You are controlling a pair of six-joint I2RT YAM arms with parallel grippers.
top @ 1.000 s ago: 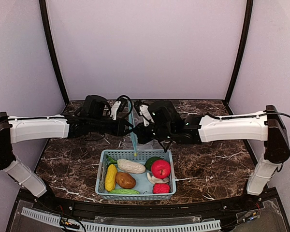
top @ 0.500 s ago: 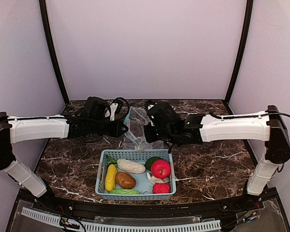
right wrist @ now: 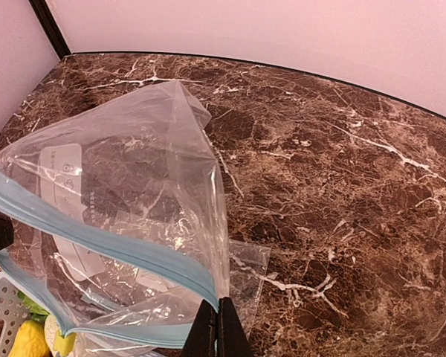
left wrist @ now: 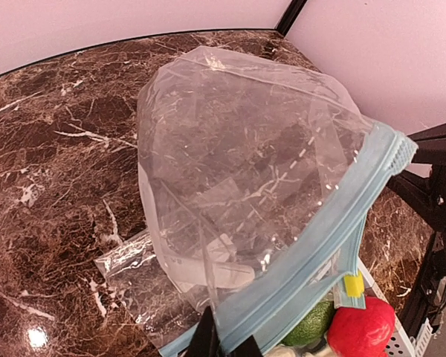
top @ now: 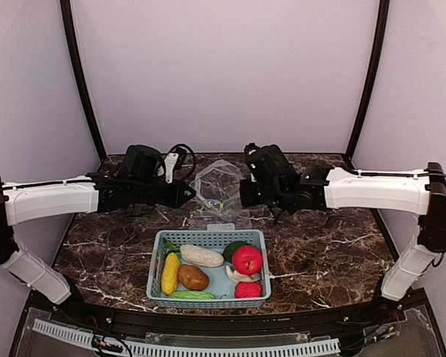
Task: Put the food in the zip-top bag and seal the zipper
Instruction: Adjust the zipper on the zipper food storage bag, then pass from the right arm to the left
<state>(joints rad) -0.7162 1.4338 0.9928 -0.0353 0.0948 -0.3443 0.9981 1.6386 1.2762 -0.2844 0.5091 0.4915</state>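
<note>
A clear zip-top bag (top: 218, 184) with a light blue zipper strip (left wrist: 334, 223) hangs stretched between both grippers behind the basket, its mouth pulled wide. My left gripper (top: 189, 195) (left wrist: 223, 346) is shut on the bag's left zipper edge. My right gripper (top: 243, 192) (right wrist: 217, 333) is shut on the right edge. The food lies in the light blue basket (top: 208, 303): yellow corn (top: 170, 273), brown potato (top: 193, 277), white radish (top: 201, 256), red apple (top: 247, 259) (left wrist: 360, 331), dark green fruit (top: 233, 249), small red fruit (top: 247, 290), green pod (top: 192, 295), white mushroom (top: 238, 276).
Another clear bag (left wrist: 126, 275) (right wrist: 247, 260) lies flat on the marble table (top: 320, 245) under the held one. The basket stands just in front of the held bag. Black frame posts (top: 82, 82) and pale walls close in the back and sides.
The two grippers have drawn apart, left going left and right going right. The bag, first hanging edge-on between them, is now spread wide. The left gripper has closed on its edge.
</note>
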